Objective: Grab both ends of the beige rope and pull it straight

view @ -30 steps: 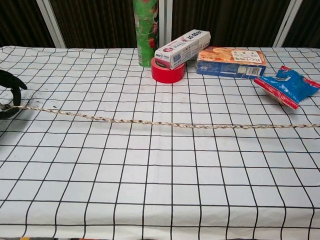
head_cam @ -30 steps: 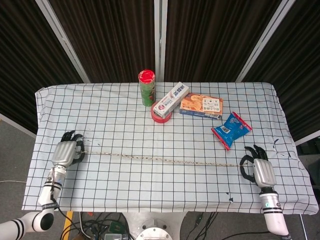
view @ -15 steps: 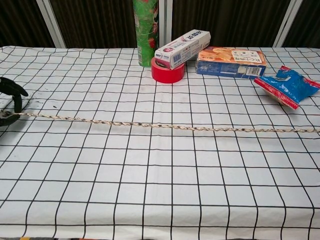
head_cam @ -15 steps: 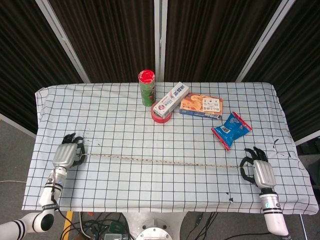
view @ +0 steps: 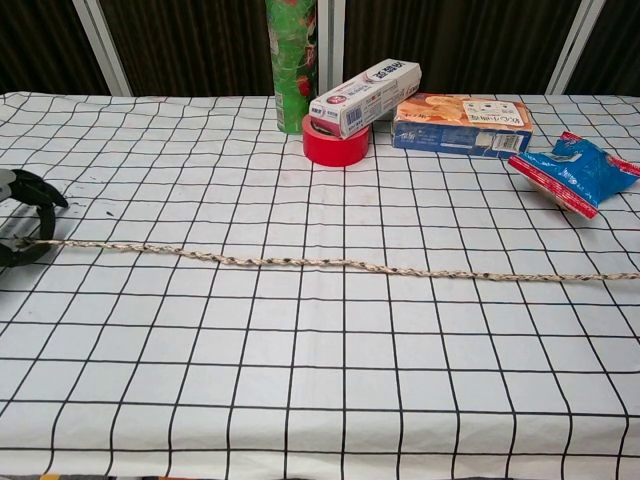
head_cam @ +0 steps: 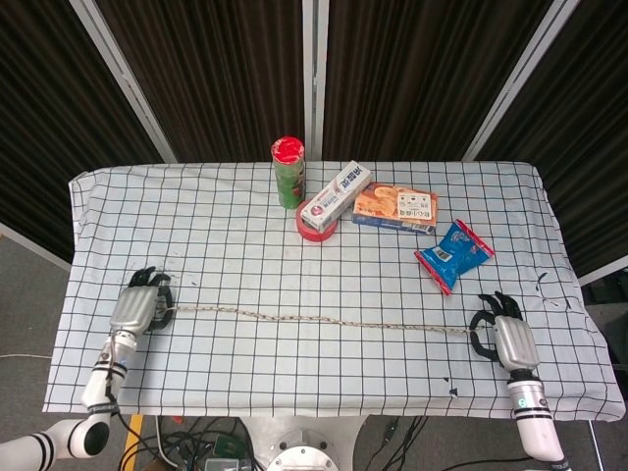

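Observation:
The beige rope (head_cam: 324, 320) lies across the front part of the checked tablecloth (head_cam: 245, 260), nearly straight with slight waves. My left hand (head_cam: 138, 306) grips its left end near the table's left edge. My right hand (head_cam: 501, 335) holds the other end near the right front corner, its fingers curled around it. In the chest view the rope (view: 340, 264) runs from my left hand (view: 22, 215), at the frame's left edge, out past the right edge. My right hand does not show there.
At the back middle stand a green can (head_cam: 288, 172), a red tape roll (head_cam: 316, 224) with a toothpaste box (head_cam: 336, 196) on it, and a cracker box (head_cam: 394, 207). A blue snack bag (head_cam: 453, 255) lies behind the rope's right part.
Both hands have moved toward the table's front edge, carrying the rope with them. The rope has gone from taut to slightly wavy on the cloth.

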`<act>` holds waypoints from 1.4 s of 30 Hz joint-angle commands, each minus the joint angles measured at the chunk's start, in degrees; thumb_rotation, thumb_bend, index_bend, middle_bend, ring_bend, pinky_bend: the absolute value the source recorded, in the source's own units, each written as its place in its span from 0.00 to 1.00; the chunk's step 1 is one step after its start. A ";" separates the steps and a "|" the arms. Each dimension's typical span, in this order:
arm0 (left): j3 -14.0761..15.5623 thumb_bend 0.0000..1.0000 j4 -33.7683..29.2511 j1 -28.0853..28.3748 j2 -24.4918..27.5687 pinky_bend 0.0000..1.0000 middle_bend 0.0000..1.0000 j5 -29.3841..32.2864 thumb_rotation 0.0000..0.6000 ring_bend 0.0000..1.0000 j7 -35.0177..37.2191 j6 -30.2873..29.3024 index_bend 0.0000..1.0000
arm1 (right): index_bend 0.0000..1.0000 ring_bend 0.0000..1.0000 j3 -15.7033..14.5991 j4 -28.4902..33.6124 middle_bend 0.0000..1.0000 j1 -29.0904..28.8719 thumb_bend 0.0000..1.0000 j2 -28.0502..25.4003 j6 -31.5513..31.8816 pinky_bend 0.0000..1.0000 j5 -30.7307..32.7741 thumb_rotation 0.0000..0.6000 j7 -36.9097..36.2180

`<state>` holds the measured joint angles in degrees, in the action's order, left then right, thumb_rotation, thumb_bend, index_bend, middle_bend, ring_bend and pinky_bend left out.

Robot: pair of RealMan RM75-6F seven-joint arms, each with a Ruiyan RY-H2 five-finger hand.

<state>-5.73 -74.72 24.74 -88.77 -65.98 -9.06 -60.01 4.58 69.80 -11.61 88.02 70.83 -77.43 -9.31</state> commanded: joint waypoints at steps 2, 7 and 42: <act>-0.10 0.37 0.12 -0.01 -0.05 0.05 0.19 -0.03 1.00 0.00 -0.01 0.03 0.60 | 0.67 0.00 0.11 -0.15 0.15 0.05 0.39 0.00 -0.36 0.00 0.25 1.00 -0.19; -0.27 0.37 0.41 -0.12 -0.04 0.05 0.19 0.25 1.00 0.00 -0.10 0.13 0.60 | 0.67 0.00 0.33 -0.59 0.15 0.14 0.39 0.26 -0.56 0.00 0.54 1.00 -0.29; -0.44 0.27 -1.37 0.07 2.14 0.05 0.16 -0.94 1.00 0.00 0.67 1.02 0.36 | 0.31 0.00 0.23 0.11 0.08 0.14 0.27 -0.69 -1.99 0.00 0.54 1.00 1.01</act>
<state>-6.13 -75.92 24.87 -86.79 -66.81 -8.50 -58.87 4.83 69.83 -11.49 87.41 68.83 -76.87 -8.30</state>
